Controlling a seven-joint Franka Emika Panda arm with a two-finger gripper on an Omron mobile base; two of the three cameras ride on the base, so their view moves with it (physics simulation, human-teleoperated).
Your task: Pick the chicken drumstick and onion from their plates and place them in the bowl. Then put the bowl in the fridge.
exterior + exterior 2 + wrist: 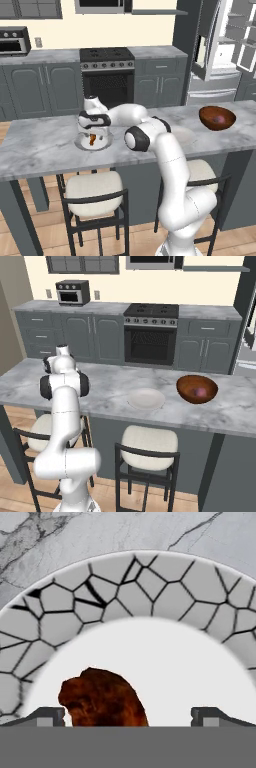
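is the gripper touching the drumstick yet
Cannot tell. In the hand view the open gripper straddles the drumstick on the plate; the left fingertip sits right at its edge, no clear gap or contact.

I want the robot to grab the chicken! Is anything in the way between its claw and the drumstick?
Nothing visible. The open gripper hangs just above the small orange-brown chicken drumstick, which lies on the round grey-rimmed, white-centred plate. In the hand view the drumstick sits toward the left fingertip, with bare plate elsewhere.
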